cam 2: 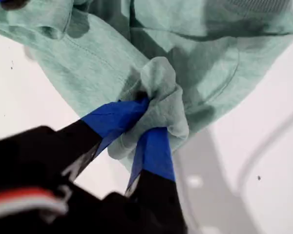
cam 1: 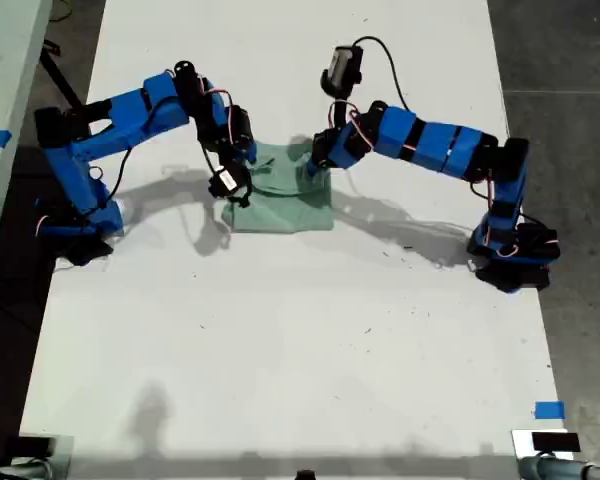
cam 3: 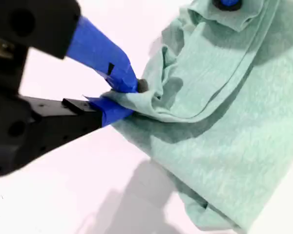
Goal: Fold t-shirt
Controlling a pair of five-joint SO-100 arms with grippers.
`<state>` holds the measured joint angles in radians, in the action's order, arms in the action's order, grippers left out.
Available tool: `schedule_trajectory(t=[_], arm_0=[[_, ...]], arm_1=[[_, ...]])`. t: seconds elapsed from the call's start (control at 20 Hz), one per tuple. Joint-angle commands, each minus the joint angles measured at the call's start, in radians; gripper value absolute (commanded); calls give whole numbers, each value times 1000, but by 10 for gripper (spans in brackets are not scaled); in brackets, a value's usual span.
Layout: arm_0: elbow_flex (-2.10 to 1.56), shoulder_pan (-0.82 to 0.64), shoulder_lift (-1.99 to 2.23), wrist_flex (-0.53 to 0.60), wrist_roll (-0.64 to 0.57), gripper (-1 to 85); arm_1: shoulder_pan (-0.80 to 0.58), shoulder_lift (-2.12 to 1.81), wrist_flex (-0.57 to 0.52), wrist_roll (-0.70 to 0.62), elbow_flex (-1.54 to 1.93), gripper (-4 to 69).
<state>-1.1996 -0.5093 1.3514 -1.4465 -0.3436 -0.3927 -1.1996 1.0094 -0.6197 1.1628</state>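
The pale mint-green t-shirt (cam 1: pixel 285 205) lies bunched in a rough square in the far middle of the white table (cam 1: pixel 280 340). My first gripper (cam 1: pixel 318 165), on the arm at the exterior view's right, is shut on a gathered fold of the t-shirt (cam 2: pixel 185 63) at its far right edge; the blue fingertips (cam 2: pixel 154 151) pinch the puckered cloth. My second gripper (cam 1: pixel 243 180), on the arm at the exterior view's left, is shut on the t-shirt (cam 3: pixel 224 136) at its left edge, its fingertips (cam 3: pixel 119 78) clamping a thin fold. The two grippers stand about one shirt width apart.
Both arm bases sit at the table's side edges, one (cam 1: pixel 75 225) at the exterior view's left and one (cam 1: pixel 515 255) at its right. A blue tape mark (cam 1: pixel 548 410) is near the front right corner. Dark floor (cam 1: pixel 570 60) borders the table.
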Motion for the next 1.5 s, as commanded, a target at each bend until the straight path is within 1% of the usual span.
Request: schedule_trajectory(t=[0.0,0.05,0.1,0.15,0.2,0.3,0.45,0.6,0.7,0.8,0.85,0.9,0.95,1.0,1.05,1.1,1.2,1.25,1.3,1.35,1.4,1.45], arm_0=[[35,-60,-3,34,-29,0],[35,-67,-21,34,-31,2],[38,-69,-26,34,-37,85],[44,-72,-14,34,-60,238],[44,-84,20,34,-78,271],[43,-141,107,20,-104,290],[-3,-232,268,-8,-138,292],[-144,-288,460,3,-155,285],[-328,-296,624,44,-153,276],[-568,-272,830,112,-146,250],[-693,-239,943,153,-140,210],[-825,-199,1065,196,-135,142],[-957,-161,1197,236,-115,85],[-1080,-126,1322,259,-100,37],[-1192,-104,1445,258,-60,7],[-1304,-80,1559,249,-14,1],[-1488,-12,1767,216,86,1],[-1559,21,1878,196,115,1],[-1620,34,1988,156,132,1],[-1671,34,2074,114,138,1],[-1686,55,2059,124,132,1],[-1727,60,2072,132,141,1]], arm_1=[[-49,-6,-14,-32,-100,-9],[-61,-6,-3,-32,-101,-11],[-75,-6,29,-23,-110,5],[-92,-15,67,-21,-127,299],[-114,-37,94,-57,-138,414],[-179,-97,137,-83,-140,368],[-273,-192,209,-133,-140,307],[-357,-336,288,-173,-83,280],[-397,-505,301,-186,75,271],[-423,-723,299,-184,308,258],[-430,-842,299,-175,443,232],[-426,-973,299,-169,591,179],[-414,-1097,307,-155,724,142],[-394,-1226,327,-107,850,96],[-353,-1359,347,-48,966,12],[-287,-1493,356,25,1083,-12],[-64,-1747,285,235,1290,-12],[-8,-1868,281,327,1407,-12],[38,-2006,307,391,1525,-12],[109,-2114,284,407,1591,-12],[130,-2117,256,425,1612,-12],[132,-2049,198,410,1611,-11]])
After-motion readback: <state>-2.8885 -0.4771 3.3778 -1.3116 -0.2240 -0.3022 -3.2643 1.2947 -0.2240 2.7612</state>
